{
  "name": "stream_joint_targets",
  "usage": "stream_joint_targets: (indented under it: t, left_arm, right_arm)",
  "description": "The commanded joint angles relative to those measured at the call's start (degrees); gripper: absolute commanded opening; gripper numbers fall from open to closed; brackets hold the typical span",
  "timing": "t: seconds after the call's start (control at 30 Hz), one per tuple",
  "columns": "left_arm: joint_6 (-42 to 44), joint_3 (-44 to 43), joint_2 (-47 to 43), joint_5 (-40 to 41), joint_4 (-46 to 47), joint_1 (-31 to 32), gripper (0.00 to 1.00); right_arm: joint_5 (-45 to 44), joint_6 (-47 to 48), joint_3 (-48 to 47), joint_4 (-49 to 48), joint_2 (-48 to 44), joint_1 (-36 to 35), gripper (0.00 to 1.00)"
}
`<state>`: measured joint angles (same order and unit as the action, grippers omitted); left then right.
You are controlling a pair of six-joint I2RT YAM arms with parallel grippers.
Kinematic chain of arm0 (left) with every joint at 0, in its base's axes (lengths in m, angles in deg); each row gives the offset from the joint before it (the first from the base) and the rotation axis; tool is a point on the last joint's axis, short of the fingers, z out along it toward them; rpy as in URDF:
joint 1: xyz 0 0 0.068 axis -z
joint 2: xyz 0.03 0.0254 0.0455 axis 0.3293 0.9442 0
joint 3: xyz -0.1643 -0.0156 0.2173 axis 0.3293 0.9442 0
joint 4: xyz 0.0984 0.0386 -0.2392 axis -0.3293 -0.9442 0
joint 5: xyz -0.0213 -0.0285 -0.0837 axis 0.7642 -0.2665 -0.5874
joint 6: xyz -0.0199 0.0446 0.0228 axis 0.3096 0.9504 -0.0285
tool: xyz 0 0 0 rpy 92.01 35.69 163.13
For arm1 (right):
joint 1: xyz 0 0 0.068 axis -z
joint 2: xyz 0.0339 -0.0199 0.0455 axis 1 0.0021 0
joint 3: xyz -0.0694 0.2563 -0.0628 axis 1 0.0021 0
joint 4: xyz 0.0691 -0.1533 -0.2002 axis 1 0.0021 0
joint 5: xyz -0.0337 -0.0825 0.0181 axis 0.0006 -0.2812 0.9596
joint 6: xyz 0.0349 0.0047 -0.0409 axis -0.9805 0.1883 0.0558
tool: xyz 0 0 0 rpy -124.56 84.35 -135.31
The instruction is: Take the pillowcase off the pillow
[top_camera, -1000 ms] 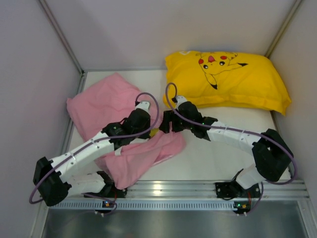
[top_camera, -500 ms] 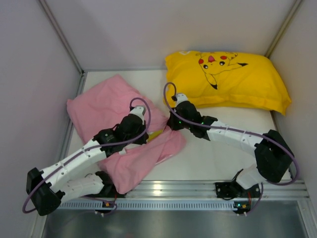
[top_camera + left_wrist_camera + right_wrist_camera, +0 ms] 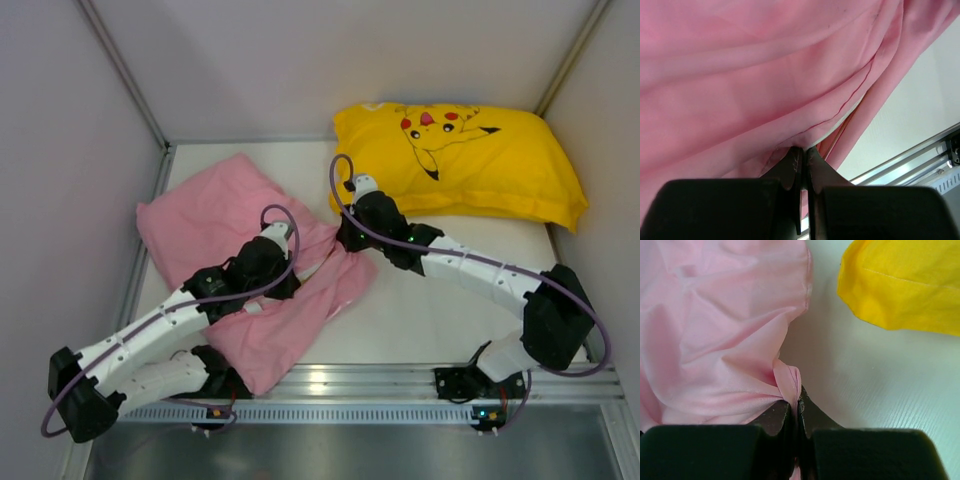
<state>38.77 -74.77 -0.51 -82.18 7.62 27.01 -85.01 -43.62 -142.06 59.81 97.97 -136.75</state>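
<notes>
The pink pillowcase lies crumpled on the left half of the table, covering the pillow. In the left wrist view only a thin white edge of the pillow peeks from a slit in the pillowcase. My left gripper rests on the near part of the case. Its jaws are shut on a pinch of pink cloth beside that white edge. My right gripper is at the case's right edge. It is shut on a small fold of the pillowcase, well above the table.
A yellow cartoon-print pillow lies at the back right, its corner close to my right gripper. Grey walls stand on three sides. A metal rail runs along the near edge.
My right gripper moved up to the case's right edge and shut on a fold of it. My left arm drew back toward the near left, and a yellow bit by its tips went out of sight.
</notes>
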Motion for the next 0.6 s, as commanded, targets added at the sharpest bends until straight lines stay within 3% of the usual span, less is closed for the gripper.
stream_joint_targets:
  t: [0.0, 0.3, 0.57]
  left_arm:
    - [-0.5, -2.8, -3.1, -4.7, -3.5, 0.4, 0.0]
    - [-0.9, -6.7, -10.7, -10.7, -4.4, 0.4, 0.0]
    - [-2.9, -14.5, -13.9, -3.4, -4.4, 0.3, 0.0]
  right_arm:
    - [-5.2, 1.8, -3.5, -2.2, 1.0, 0.7, 0.0]
    - [-0.9, -2.0, -2.1, -1.9, 7.7, 2.8, 0.0]
    - [3.6, -5.4, 4.5, -7.6, 8.0, 2.2, 0.0]
